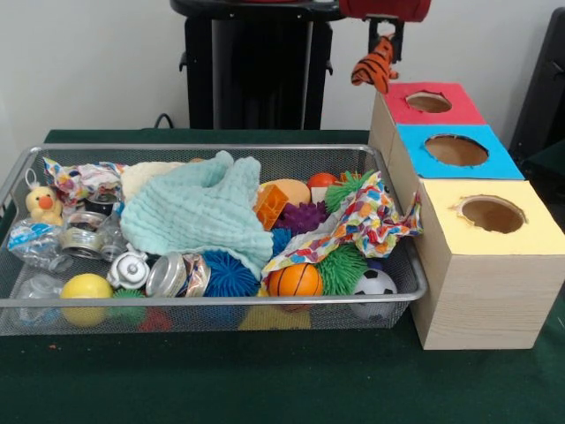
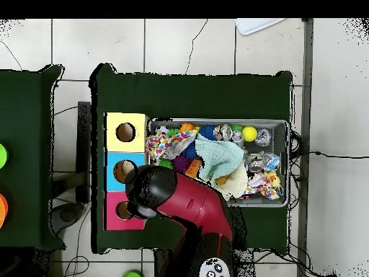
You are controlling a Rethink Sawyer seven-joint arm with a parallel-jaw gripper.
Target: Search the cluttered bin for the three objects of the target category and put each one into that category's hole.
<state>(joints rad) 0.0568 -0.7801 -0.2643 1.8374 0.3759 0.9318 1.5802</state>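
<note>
My gripper (image 1: 385,40) hangs at the top of the front view, shut on the orange black-striped tiger (image 1: 372,67). The tiger dangles in the air just beside and behind the red-topped hole (image 1: 429,102) of the wooden box. In the overhead view the arm's black head (image 2: 150,190) covers the gripper and part of the red hole (image 2: 123,210). The silver wire mesh bin (image 1: 212,301) holds the yellow duck (image 1: 42,205) at its left end. A cream soft thing (image 1: 146,177) lies half under a mint cloth (image 1: 199,212).
The blue-topped hole (image 1: 455,150) and yellow-topped hole (image 1: 492,214) follow the red one toward the camera. The bin also holds spiky balls, crushed cans, a small basketball (image 1: 295,280), a soccer ball (image 1: 374,283) and a confetti-print cloth (image 1: 371,221). The robot's pedestal (image 1: 256,66) stands behind.
</note>
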